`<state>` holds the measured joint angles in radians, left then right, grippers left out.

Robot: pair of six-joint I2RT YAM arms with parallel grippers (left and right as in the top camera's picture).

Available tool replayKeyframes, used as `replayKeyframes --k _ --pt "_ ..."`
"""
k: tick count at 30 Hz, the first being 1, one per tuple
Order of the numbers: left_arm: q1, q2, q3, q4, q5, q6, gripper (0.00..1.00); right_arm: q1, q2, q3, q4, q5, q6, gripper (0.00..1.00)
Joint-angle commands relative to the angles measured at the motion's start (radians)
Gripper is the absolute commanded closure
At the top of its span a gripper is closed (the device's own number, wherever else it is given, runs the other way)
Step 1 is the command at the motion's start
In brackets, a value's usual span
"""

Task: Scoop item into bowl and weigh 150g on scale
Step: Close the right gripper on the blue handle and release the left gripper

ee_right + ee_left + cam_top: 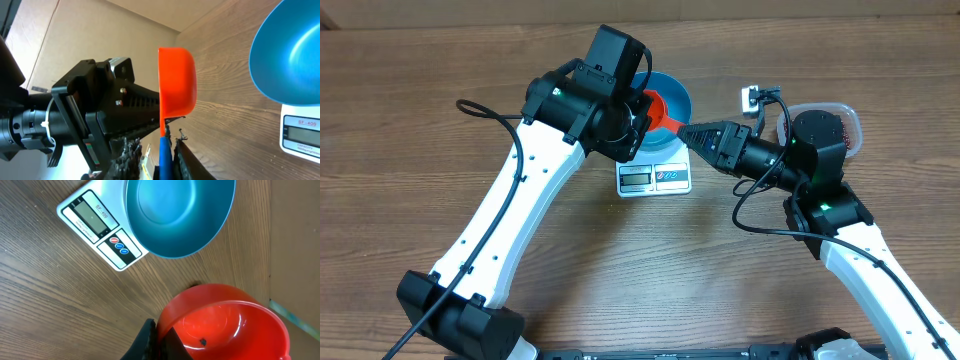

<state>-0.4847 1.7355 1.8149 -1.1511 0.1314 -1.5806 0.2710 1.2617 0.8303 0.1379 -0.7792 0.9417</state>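
Note:
The blue bowl [672, 92] [180, 215] [287, 55] stands on the white scale [655, 178] [100, 222] [300, 132] and looks bare inside. Just to its side hangs a red scoop [665, 108] [225, 325] [177, 85] with a blue handle [165, 157]. My left gripper [642, 112] [159, 330] is shut on the rim of the scoop's cup. One dark bean [203, 341] lies inside the cup. My right gripper [688, 128] [156, 140] stands round the handle, one finger against it and a gap at the other.
A clear tub [850, 120] with dark beans [784, 126] sits at the back right, mostly hidden under my right arm. The small white camera on my right arm is beside it. My left arm's black body [100, 115] is close beside the scoop.

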Motion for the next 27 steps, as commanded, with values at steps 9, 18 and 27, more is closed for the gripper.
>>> replayKeyframes --k 9,18,27 --pt "0.016 -0.002 0.014 -0.02 -0.016 -0.005 0.96 0.004 -0.001 0.022 0.01 0.001 -0.009 0.78" --pt "0.022 -0.002 0.014 -0.026 -0.017 -0.005 0.96 0.004 -0.001 0.022 0.01 0.005 -0.009 0.86" --pt "0.022 -0.002 0.014 -0.041 -0.039 -0.005 0.67 0.004 -0.001 0.022 0.01 0.009 -0.009 0.96"
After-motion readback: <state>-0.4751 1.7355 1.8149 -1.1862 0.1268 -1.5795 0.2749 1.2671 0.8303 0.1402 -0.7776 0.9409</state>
